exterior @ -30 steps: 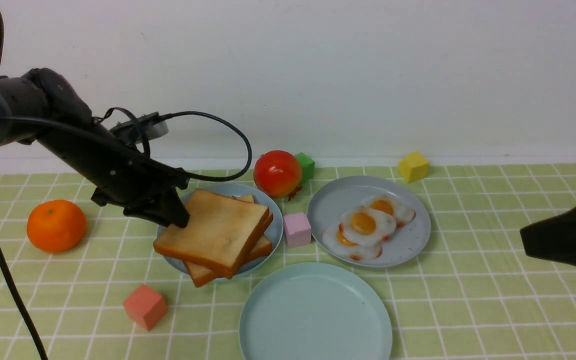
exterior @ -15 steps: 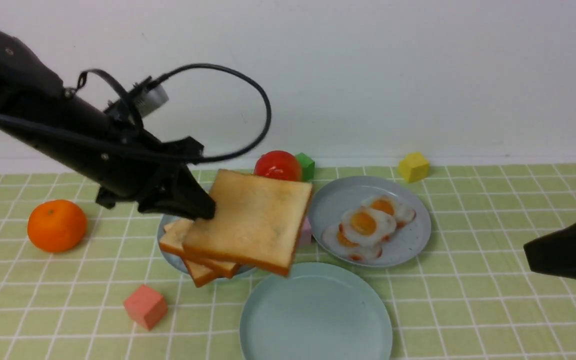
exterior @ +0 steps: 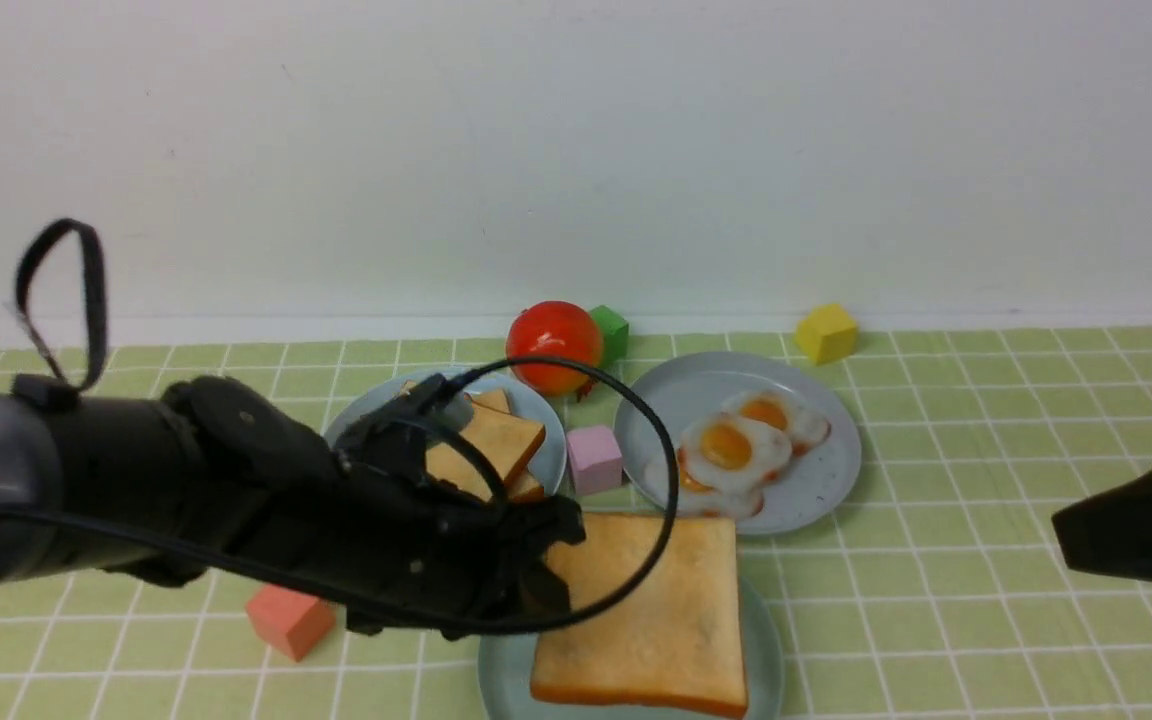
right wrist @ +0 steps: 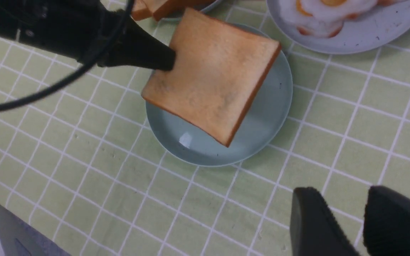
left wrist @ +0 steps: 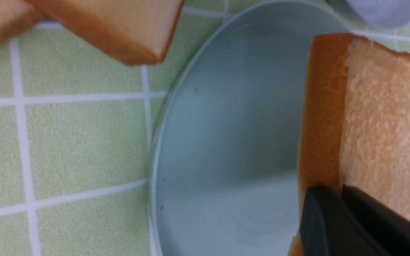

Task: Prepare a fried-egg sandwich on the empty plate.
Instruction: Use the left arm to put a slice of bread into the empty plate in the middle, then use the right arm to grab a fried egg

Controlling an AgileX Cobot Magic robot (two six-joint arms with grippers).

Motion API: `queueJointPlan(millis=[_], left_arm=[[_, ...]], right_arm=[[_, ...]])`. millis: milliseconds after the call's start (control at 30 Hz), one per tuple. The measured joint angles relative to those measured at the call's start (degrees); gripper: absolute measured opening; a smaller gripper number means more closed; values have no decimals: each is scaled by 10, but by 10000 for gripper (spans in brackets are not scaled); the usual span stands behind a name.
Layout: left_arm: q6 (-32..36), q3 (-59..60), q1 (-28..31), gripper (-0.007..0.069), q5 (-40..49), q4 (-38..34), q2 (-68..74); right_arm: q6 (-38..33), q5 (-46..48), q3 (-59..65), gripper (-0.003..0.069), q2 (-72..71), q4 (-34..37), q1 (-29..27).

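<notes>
**Now over the plate: the first toast slice has come across**

Pinched narrow on one crust edge, the left hand point(exterior: 548, 582) holds a thick, square, golden-crusted toast slice point(exterior: 651, 620). A second ago that slice was only just lifting off the stack on the round light-blue plate point(exterior: 351, 428). Half a second ago it hung between the plates. It now lies, slightly tilted, over the round, smooth, pale mint-green plastic plate point(exterior: 504, 678). I cannot tell whether its underside touches yet. By my reading the sandwich's bottom layer is about to be laid: letting go is the step in hand, with egg and top slice still to come.

The slice sits skewed, and its corner at 1 o'clock reaches the mint-green plate's rim, so it could overhang there.

Seen from that plate:
- The remaining toast slices point(exterior: 496, 440) lie at 10 o'clock.
- A small pink cube point(exterior: 594, 458) stands at 12.
- The greyer speckled plate point(exterior: 821, 490), carrying white-and-orange toy fried eggs point(exterior: 731, 445), is at 1.
- A salmon cube point(exterior: 288, 620) sits at 9, under the left arm's way back.
- The right hand point(right wrist: 343, 227) waits well apart at 3 o'clock over bare green-checked table point(exterior: 936, 640), its fingers parted on nothing.
</notes>
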Motion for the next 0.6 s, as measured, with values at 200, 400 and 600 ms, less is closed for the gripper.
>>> queueJointPlan(millis=[200,400,600], left_arm=[[-4,1,-5,79,-10,-1,30],[-4,1,-5,239,-4,15,15],[-4,-21,-4,495,10,95,-68]], right_arm=[[0,4,0,244,0,0,0],[3,-3,0,244,2,1,0],[94,-82,0,286,65,10,0]])
